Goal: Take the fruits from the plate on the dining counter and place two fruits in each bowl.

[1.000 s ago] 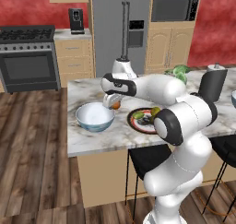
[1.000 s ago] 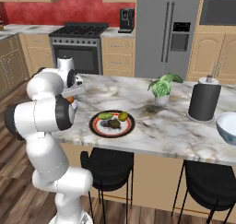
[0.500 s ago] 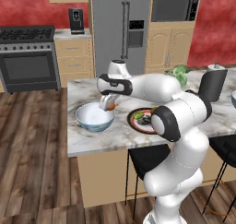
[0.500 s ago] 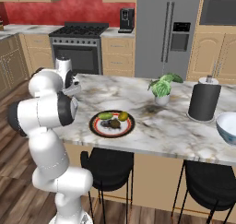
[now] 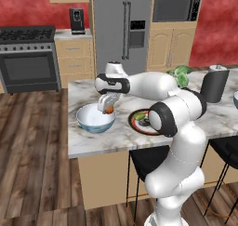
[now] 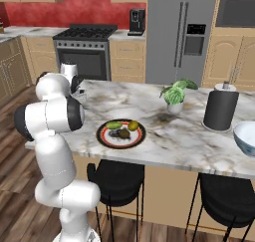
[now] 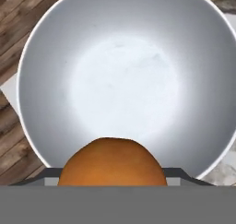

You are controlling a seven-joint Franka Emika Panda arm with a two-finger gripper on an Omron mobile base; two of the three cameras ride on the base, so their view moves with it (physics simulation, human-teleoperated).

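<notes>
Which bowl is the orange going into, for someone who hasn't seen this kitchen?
Find the marble counter. At its end nearest the stove sits a deep white bowl, with the gripper holding the orange fruit over it. The other bowl sits at the far end, beyond the black cylinder.

The robot is a glossy white arm [image 5: 186, 141] of rounded, bulbous segments, with dark grey to black bands at the joints. A large round white joint cap [image 5: 160, 120] with a black band sits on the elbow section, and a similar dark band [image 5: 114, 84] wraps the wrist link. The gripper [image 5: 107, 105] is a small pale body with short fingers.
</notes>
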